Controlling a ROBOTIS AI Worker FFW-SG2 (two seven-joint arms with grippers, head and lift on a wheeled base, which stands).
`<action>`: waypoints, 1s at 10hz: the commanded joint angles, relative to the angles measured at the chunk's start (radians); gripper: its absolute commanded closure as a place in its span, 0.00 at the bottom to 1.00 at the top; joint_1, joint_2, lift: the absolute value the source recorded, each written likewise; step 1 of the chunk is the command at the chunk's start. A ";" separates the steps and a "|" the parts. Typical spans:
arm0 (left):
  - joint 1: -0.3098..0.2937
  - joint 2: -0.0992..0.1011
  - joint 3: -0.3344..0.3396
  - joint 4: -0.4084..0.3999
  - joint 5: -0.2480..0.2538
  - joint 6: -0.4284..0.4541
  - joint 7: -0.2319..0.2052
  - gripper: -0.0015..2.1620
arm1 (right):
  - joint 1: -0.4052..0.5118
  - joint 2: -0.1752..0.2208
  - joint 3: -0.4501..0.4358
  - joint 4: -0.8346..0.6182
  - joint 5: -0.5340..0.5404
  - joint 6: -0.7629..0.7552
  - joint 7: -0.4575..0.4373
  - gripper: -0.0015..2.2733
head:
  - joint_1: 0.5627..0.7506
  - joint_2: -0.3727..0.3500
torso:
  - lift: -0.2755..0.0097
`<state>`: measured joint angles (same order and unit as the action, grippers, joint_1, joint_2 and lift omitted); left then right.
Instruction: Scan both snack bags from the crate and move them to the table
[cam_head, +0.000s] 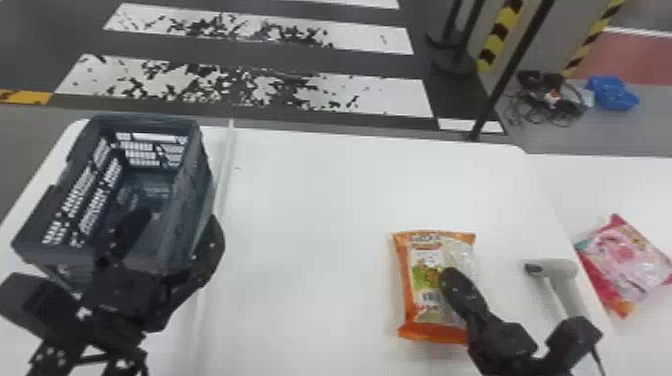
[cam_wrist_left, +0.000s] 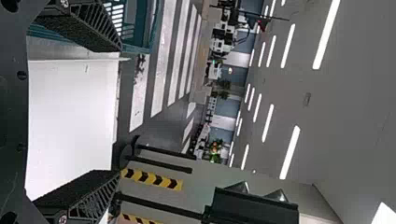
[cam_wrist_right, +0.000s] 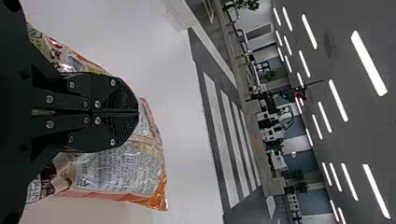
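Since the orange snack bag (cam_head: 417, 320) sits at the right end effector (cam_wrist_right: 139, 112), the right arm is the nearer one, and we judge that the coming move turns on where the scanner (cam_head: 567, 267) lies from that pair. It rests on the bench (cam_head: 310, 210) just to their right, its dark nose pointing left towards them.

The bag's long axis runs roughly away from us. The right end effector comes at it slantwise from the near right, its fingers drawn together over the right half, with film spreading out on both sides of them. We take it that nothing is pinched between them. The barcode (cam_head: 431, 296) faces up, just left of the fingertips, so we would probably need to turn that face to the scanner's nose; fingers or a crease could block the read.

Our left end effector is spread wide at the near end of the crate (cam_head: 197, 200), well apart from the bag. The pink snack bag (cam_head: 625, 255) lies on the side table (cam_head: 635, 195), past the scanner. We judge it dealt with, leaving the orange one to scan and set down.
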<state>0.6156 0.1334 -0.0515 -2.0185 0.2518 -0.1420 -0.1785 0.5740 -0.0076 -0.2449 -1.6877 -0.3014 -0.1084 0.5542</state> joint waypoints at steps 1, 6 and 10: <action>-0.014 0.005 -0.005 0.029 0.000 -0.027 0.002 0.03 | 0.075 0.006 -0.027 -0.130 -0.082 0.000 0.019 0.70 | 0.70 0.34 | 0.66; -0.077 0.035 -0.048 0.112 0.003 -0.049 0.027 0.03 | -0.010 0.006 -0.267 -0.133 0.018 0.135 0.076 0.02 | 0.70 0.21 | 0.66; -0.155 0.040 -0.087 0.265 0.003 -0.122 0.025 0.03 | -0.092 -0.094 -0.398 0.102 0.077 0.010 0.092 0.03 | 0.70 0.03 | 0.66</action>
<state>0.4698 0.1739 -0.1326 -1.7772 0.2546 -0.2496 -0.1536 0.4914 -0.0826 -0.6354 -1.6231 -0.2281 -0.0820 0.6450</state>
